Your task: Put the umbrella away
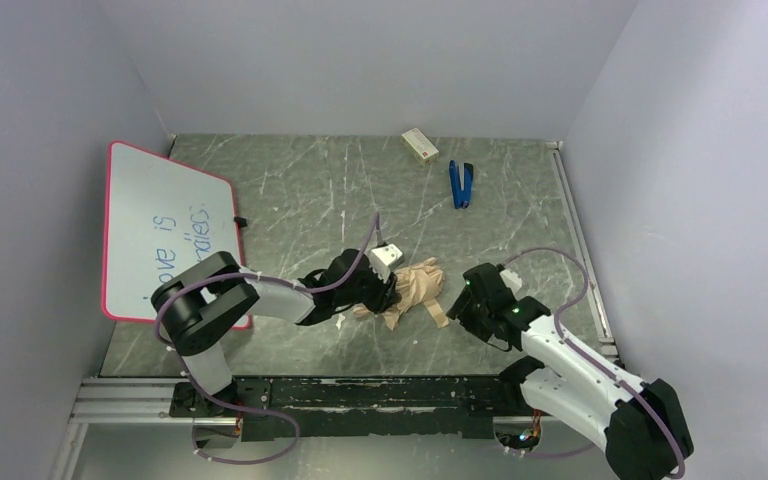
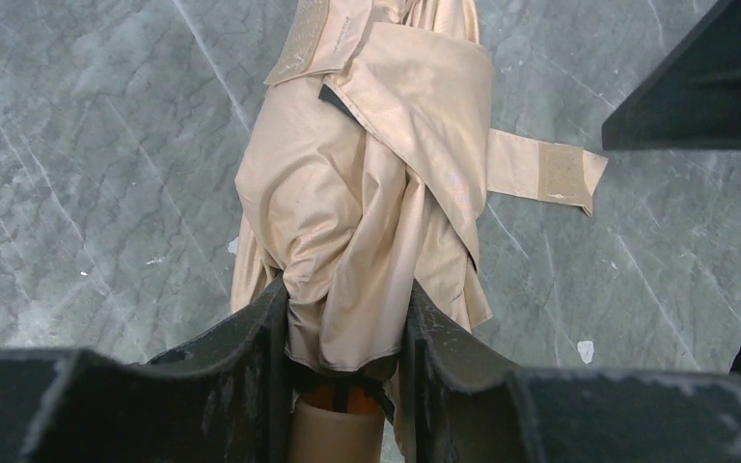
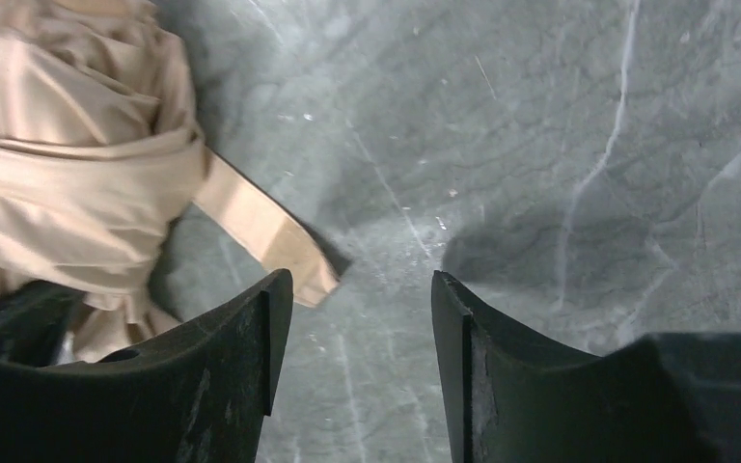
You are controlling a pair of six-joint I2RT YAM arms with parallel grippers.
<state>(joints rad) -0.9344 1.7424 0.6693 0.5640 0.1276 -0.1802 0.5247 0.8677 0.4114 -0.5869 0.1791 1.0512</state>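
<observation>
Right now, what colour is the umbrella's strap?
The strap is tan; the left wrist view shows it best.

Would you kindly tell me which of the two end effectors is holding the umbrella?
The left end effector: it pinches the umbrella; the right end effector stands open beside the strap.

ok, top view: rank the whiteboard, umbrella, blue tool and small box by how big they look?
1. whiteboard: largest by far.
2. umbrella: bundled up, clearly smaller.
3. blue tool and small box: they look about alike, the tool longer and the box wider, so I have not ranked them.
</observation>
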